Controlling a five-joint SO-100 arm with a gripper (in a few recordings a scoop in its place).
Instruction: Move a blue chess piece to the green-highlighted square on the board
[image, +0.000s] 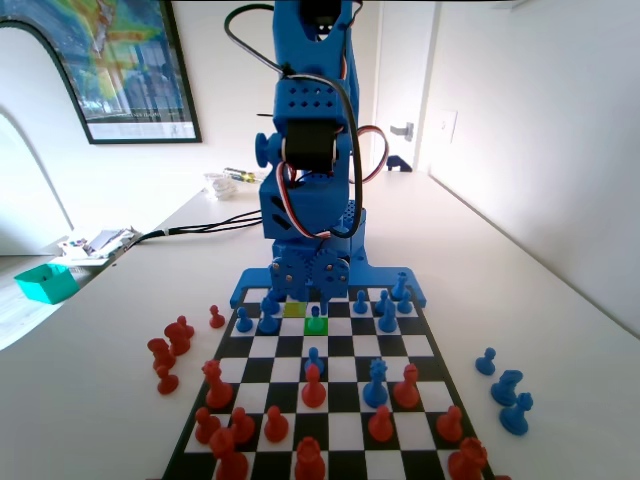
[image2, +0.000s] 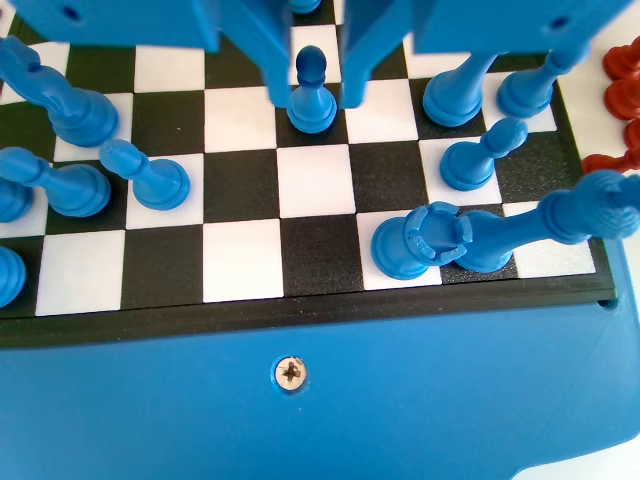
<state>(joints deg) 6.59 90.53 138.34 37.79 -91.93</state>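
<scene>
A small blue pawn (image: 316, 319) stands upright on the green-highlighted square (image: 317, 328), in the board's (image: 330, 425) second row from the blue arm. My gripper (image: 308, 292) hangs low just above and behind it. In the wrist view the same blue pawn (image2: 311, 92) stands between the two jaws of my gripper (image2: 313, 98). A narrow gap shows on each side of its round head, so the gripper is open around it. A lime square (image: 293, 309) lies diagonally from the green one, nearer the arm and to its left.
Taller blue pieces (image2: 150, 178) crowd the rows by the arm, and a rook (image2: 420, 242) and a leaning piece (image2: 540, 222) stand at the right. Red pieces (image: 313, 388) fill the near rows. Captured red pieces (image: 170, 352) and blue pieces (image: 508, 390) stand off the board.
</scene>
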